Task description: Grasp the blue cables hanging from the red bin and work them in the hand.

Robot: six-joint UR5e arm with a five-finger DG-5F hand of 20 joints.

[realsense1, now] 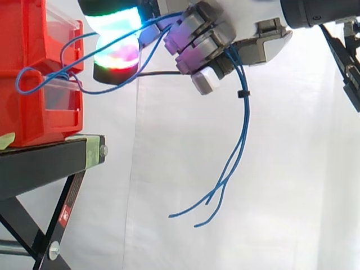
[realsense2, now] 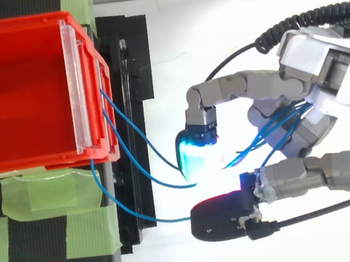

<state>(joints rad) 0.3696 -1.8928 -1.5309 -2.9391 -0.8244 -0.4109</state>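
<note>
Between the hand's (realsense1: pixel 267 45) curled fingers (realsense1: pixel 198 27), three blue cables (realsense1: pixel 243 129) are running, dangling below it from two stacked red bins (realsense1: pixel 34 84).

The bin (realsense2: pixel 22 79) is red, cables (realsense1: pixel 243 101) blue, stand (realsense1: pixel 39 163) black, hand (realsense1: pixel 264 45) grey, pad (realsense2: pixel 194 157) cyan.

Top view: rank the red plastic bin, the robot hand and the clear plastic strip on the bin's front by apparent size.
1. red plastic bin
2. hand, though it may sit nearer the camera
3. clear plastic strip, clearly smallest
</note>
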